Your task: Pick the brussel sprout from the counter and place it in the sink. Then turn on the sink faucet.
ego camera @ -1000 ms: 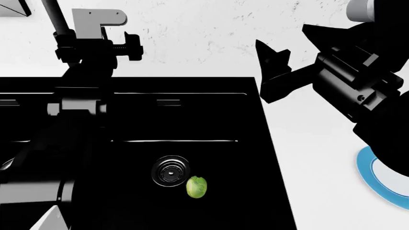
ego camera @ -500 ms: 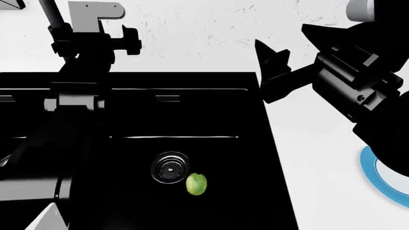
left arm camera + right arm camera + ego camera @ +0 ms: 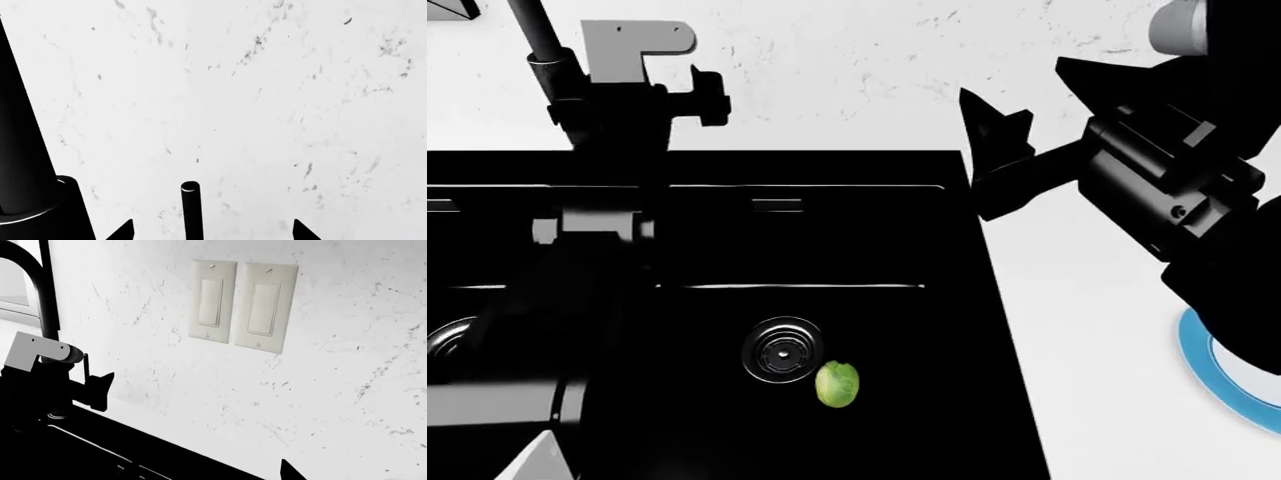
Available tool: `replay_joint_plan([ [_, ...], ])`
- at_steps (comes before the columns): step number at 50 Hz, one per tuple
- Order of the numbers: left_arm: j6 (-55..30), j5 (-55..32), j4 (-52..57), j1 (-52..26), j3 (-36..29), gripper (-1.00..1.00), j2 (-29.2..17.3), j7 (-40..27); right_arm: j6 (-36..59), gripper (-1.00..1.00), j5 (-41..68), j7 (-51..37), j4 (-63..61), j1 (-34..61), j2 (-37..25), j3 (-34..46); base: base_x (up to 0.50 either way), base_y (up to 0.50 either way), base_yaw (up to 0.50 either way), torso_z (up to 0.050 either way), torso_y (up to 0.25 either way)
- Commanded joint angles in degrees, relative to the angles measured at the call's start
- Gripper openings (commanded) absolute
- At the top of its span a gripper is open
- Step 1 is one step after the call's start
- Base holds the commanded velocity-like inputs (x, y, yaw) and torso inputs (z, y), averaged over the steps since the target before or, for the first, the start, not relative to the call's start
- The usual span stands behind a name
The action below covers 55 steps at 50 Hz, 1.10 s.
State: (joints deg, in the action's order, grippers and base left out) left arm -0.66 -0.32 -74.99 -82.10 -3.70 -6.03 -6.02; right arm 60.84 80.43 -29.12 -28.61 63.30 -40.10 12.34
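The brussel sprout (image 3: 837, 386) lies in the black sink (image 3: 941, 250), just right of a round metal drain (image 3: 782, 355). The sink faucet's black pipe (image 3: 534, 35) rises at the back left, with its thin black lever (image 3: 637, 45) beside it. My left gripper (image 3: 641, 95) is at that lever. In the left wrist view the gripper (image 3: 210, 232) is open, with a thin black rod (image 3: 191, 210) between its fingertips and the pipe (image 3: 20, 150) beside it. My right gripper (image 3: 988, 150) is open and empty above the white counter (image 3: 1094, 300), right of the sink.
A blue-rimmed plate (image 3: 1228, 380) lies on the counter at the right edge. The marbled white wall behind carries two light switches (image 3: 243, 307). The faucet pipe (image 3: 41, 290), its lever (image 3: 40, 352) and my left gripper (image 3: 93, 390) show in the right wrist view.
My left gripper has shifted slightly at the faucet lever. The sprout and my right arm have stayed in place.
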Motion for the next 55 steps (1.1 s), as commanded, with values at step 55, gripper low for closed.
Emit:
replay_joint_plan([
  [55,2.14,-24.6,0.01,1.47,-26.47,1.0,6.01,0.49,-2.45,1.0,0.25,0.66,-0.27,-2.2,-1.65,-0.69,0.0,0.0,0.0,0.0,0.0],
])
